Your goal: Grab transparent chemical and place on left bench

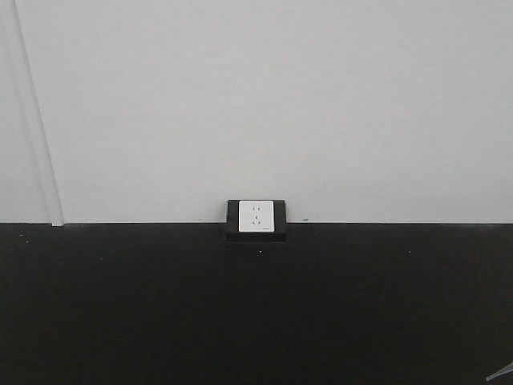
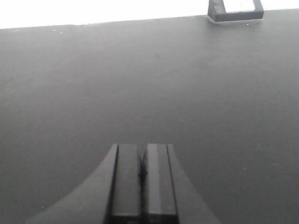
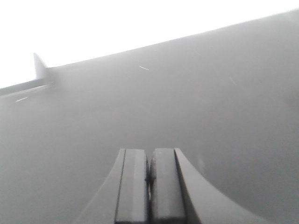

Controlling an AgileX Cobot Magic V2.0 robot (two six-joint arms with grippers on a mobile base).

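The transparent chemical is not in any view. My left gripper (image 2: 142,148) is shut and empty over a bare black bench top (image 2: 140,84). My right gripper (image 3: 149,151) is shut and empty over the same dark surface (image 3: 187,102). In the front view neither gripper shows clearly; only a small grey corner (image 1: 502,372) pokes in at the bottom right.
A white wall socket in a black frame (image 1: 256,218) sits where the black bench (image 1: 256,313) meets the white wall (image 1: 256,96). The socket also shows at the top right of the left wrist view (image 2: 236,10). A thin white strip (image 1: 40,120) runs down the wall at left.
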